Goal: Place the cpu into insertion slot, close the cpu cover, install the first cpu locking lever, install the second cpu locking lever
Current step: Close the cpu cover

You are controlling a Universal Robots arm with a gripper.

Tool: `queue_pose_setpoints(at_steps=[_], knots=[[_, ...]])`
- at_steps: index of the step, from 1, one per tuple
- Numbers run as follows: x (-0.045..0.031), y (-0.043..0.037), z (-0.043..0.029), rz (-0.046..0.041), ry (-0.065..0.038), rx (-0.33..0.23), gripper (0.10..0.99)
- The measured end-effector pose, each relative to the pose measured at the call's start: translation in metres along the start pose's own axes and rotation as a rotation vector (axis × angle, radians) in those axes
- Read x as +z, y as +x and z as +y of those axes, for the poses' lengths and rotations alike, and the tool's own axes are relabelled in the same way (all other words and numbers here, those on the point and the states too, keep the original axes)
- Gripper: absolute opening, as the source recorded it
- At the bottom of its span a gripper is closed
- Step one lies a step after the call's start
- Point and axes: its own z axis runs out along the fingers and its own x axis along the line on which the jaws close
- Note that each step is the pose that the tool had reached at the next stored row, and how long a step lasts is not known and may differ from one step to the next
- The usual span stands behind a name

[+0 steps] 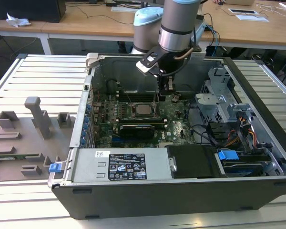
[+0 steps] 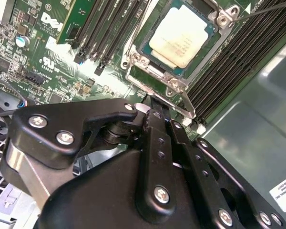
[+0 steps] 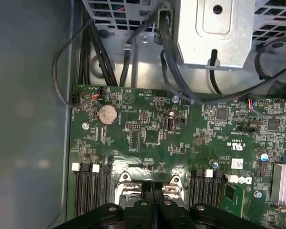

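- Open computer case (image 1: 148,195) holding a green motherboard (image 1: 178,119).
- Gripper (image 2: 151,102): fingers pressed together, holding nothing, right at the edge of the cpu cover (image 2: 152,76).
- The cpu (image 2: 181,38) lies in the insertion slot (image 2: 143,48), beside the raised cover.
- Likely risk: the tip slips off the thin locking lever (image 2: 187,102) and scrapes the board.

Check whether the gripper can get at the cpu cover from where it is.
Probably yes: the gripper hangs just beside the cpu cover, which stands open beside the cpu, and nothing stands between them.
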Motion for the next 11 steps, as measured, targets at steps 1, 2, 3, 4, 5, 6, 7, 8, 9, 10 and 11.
queue_pose_setpoints(at_steps=[1, 2, 3, 4, 5, 6, 7, 8, 9, 10, 11], knots=[[0.0000, 0.0000, -0.0007, 0.0000, 0.000, 0.000, 0.110], [0.0001, 0.0001, -0.0017, 0.0000, 0.000, 0.000, 0.110], [0.0001, 0.0001, -0.0024, 0.0000, 0.000, 0.000, 0.110], [0.0001, 0.0001, -0.0027, 0.0000, 0.000, 0.000, 0.110], [0.0001, 0.0002, -0.0033, 0.0000, 0.000, 0.000, 0.110], [0.0001, 0.0002, -0.0036, 0.0000, 0.000, 0.000, 0.110], [0.0001, 0.0002, -0.0039, 0.0000, 0.000, 0.000, 0.110], [0.0001, 0.0002, -0.0042, 0.0000, 0.000, 0.000, 0.110], [0.0002, 0.0002, -0.0045, 0.0000, 0.000, 0.000, 0.110], [0.0002, 0.0002, -0.0047, 0.0000, 0.000, 0.000, 0.110], [0.0003, 0.0003, -0.0050, -0.0001, 0.000, 0.000, 0.110]])
